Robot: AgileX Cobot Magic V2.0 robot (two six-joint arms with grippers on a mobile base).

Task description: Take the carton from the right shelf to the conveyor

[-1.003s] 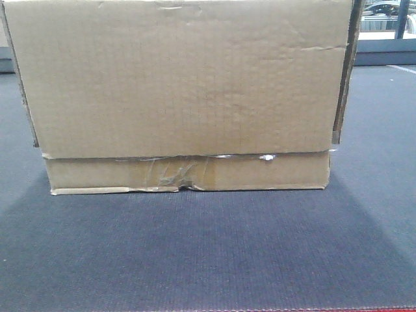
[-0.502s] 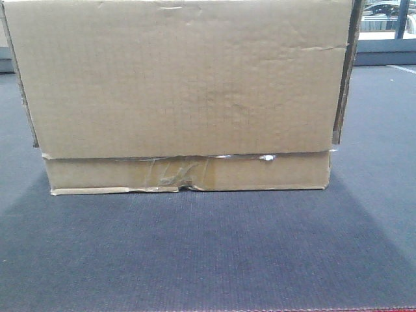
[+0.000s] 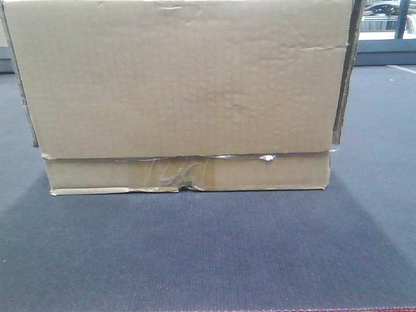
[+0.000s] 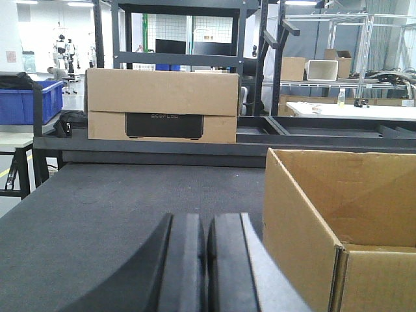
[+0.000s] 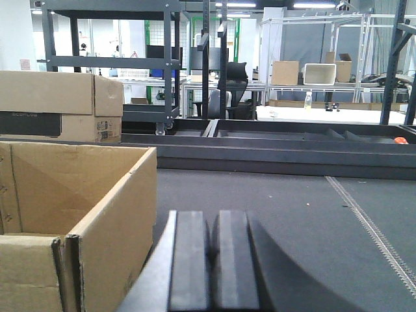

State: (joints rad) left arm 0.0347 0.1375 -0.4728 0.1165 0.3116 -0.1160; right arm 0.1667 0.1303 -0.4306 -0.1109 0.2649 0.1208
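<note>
The carton (image 3: 182,84) is a large brown box with torn clear tape along its lower seam. It rests on the dark grey conveyor (image 3: 208,253) and fills the front view. My left gripper (image 4: 207,227) is shut with nothing in it, just left of the open-topped carton (image 4: 338,221), above the conveyor (image 4: 117,208). My right gripper (image 5: 212,227) is shut and empty too, just right of the carton (image 5: 78,208) over the conveyor (image 5: 305,214). Neither gripper touches the carton. The right shelf is out of view.
A second cardboard box (image 4: 162,106) with a black label stands past the belt's far rail. A blue bin (image 4: 26,101) sits at far left. Dark racks (image 4: 175,32) and a white table (image 4: 351,109) stand behind. A stitched seam (image 5: 370,227) crosses the belt.
</note>
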